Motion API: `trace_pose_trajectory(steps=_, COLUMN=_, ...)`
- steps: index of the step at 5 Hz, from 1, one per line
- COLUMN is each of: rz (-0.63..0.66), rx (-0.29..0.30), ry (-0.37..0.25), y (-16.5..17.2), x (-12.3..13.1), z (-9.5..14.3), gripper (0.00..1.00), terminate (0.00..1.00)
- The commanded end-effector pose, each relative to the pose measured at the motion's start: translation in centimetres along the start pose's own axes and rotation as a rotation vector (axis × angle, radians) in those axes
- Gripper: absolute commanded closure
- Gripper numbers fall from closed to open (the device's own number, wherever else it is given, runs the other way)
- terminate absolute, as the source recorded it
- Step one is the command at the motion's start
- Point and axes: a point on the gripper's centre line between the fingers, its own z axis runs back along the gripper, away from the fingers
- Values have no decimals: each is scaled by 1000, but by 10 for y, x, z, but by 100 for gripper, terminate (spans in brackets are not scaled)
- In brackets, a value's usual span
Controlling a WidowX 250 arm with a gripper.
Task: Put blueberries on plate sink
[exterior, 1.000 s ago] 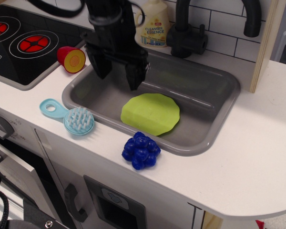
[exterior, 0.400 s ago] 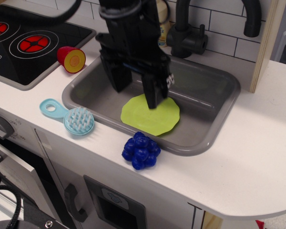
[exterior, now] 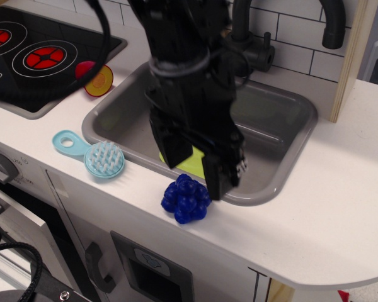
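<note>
The blueberries (exterior: 185,200), a glossy deep blue cluster, lie on the white counter just in front of the sink's front rim. The black gripper (exterior: 195,174) hangs open right above and slightly behind them, one finger (exterior: 219,178) at the cluster's right rear and the other (exterior: 171,150) at its left rear. The lime-green plate (exterior: 190,165) lies in the grey sink (exterior: 271,135) and is mostly hidden by the gripper. The arm covers much of the sink's middle.
A light-blue brush (exterior: 92,154) lies on the counter left of the sink. A red and yellow toy (exterior: 97,79) sits by the black stovetop (exterior: 31,56). A black faucet (exterior: 252,38) stands behind the sink. A wooden post (exterior: 353,56) rises at the right.
The gripper has moved forward and down from the back left of the sink, across the plate, to just above the blueberries. The blueberries and plate have not moved.
</note>
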Motion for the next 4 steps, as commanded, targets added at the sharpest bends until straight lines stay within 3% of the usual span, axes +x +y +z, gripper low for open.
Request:
trace_pose_trajectory(steps=1, rz=-23, rx=24, ry=-26, y=10, x=2, z=-2, gripper=0, terminate=0)
trace_pose_trajectory(steps=4, rz=-28, rx=86, ry=-45, y=22, x=-3, z=-19, gripper=0, terminate=0)
